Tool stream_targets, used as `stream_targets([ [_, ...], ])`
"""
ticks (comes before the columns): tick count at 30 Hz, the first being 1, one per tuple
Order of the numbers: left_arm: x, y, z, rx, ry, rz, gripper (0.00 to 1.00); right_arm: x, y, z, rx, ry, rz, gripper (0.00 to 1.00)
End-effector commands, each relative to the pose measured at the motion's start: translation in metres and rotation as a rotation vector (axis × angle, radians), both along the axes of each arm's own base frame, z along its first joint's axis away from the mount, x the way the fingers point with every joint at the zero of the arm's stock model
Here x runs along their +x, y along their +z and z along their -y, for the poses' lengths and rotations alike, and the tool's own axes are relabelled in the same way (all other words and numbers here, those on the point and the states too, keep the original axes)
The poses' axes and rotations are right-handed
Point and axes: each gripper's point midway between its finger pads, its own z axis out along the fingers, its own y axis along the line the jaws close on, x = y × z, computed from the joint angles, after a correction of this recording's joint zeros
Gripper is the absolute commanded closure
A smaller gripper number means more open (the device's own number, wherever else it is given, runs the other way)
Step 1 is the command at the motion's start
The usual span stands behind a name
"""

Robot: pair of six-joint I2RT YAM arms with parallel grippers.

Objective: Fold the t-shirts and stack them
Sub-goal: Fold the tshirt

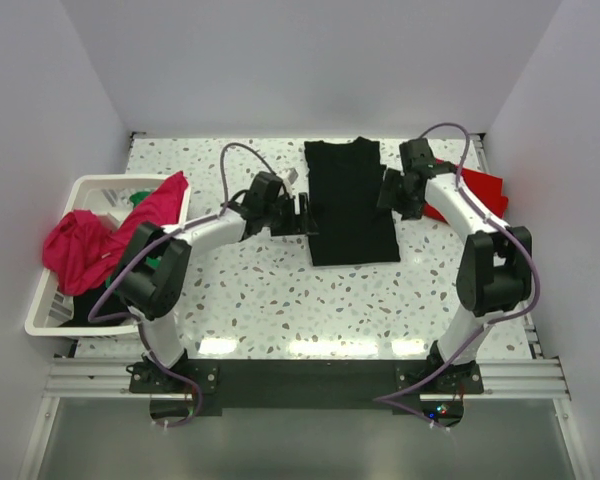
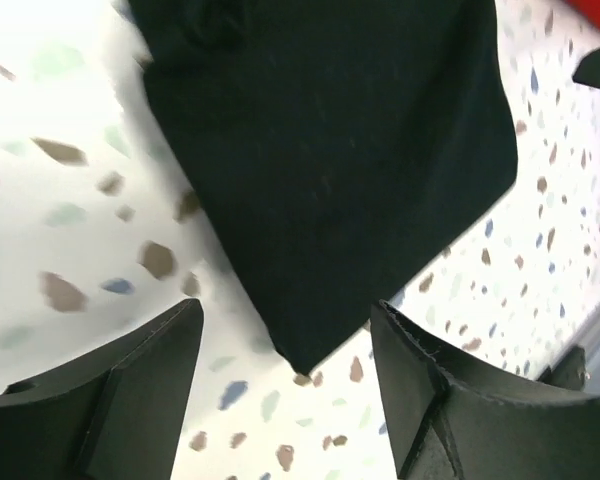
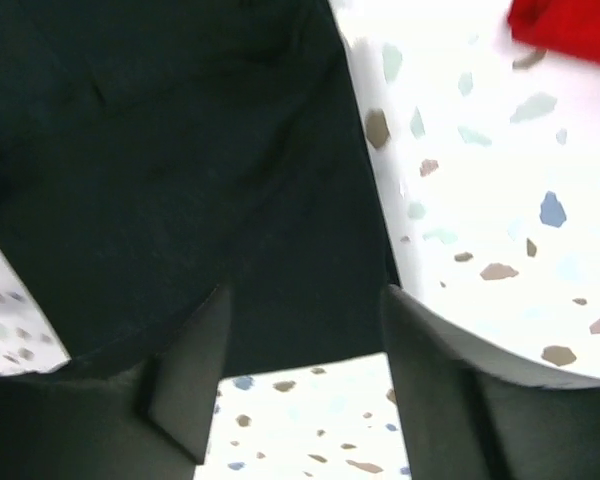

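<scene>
Top external: the black t-shirt [image 1: 350, 205], folded into a long strip, lies on the speckled table [image 1: 260, 290] between the two grippers. The left gripper [image 1: 307, 215] is at its left edge and the right gripper [image 1: 387, 190] at its right edge. A red t-shirt [image 1: 482, 188] lies beyond the right gripper's outer side. A magenta t-shirt [image 1: 90, 240] drapes over the white basket [image 1: 55, 310], well to the left of the left gripper.

Left wrist: the left gripper [image 2: 285, 390] is spread wide and holds nothing. A corner of the black t-shirt [image 2: 330, 150] lies just ahead, between its fingers.

Right wrist: the right gripper [image 3: 310, 390] is also spread and empty. The black t-shirt [image 3: 180, 150] lies ahead and to its left, the red t-shirt [image 3: 570, 30] far ahead on the right.
</scene>
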Motion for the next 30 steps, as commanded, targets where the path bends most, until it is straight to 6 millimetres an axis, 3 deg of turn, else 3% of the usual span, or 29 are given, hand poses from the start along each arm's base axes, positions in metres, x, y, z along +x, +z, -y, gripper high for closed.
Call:
stream_targets([
  [1, -0.023, 0.008, 0.026, -0.111, -0.065, 0.006, 0.28, -0.019, -0.004, 0.003, 0.029, 0.025, -0.003, 0.4],
  [5, -0.038, -0.003, 0.027, -0.12, -0.061, -0.038, 0.33, -0.04, -0.014, 0.015, 0.054, 0.013, -0.045, 0.49],
  [12, -0.047, -0.01, 0.024, -0.046, -0.029, -0.069, 0.33, -0.066, -0.035, 0.023, 0.087, 0.014, -0.108, 0.51],
  [20, -0.048, -0.016, 0.029, -0.022, -0.017, -0.108, 0.37, -0.076, -0.056, 0.026, 0.097, 0.038, -0.174, 0.53],
  [30, -0.047, -0.013, 0.031, -0.02, -0.004, -0.114, 0.39, -0.082, -0.081, 0.02, 0.134, 0.05, -0.234, 0.62],
])
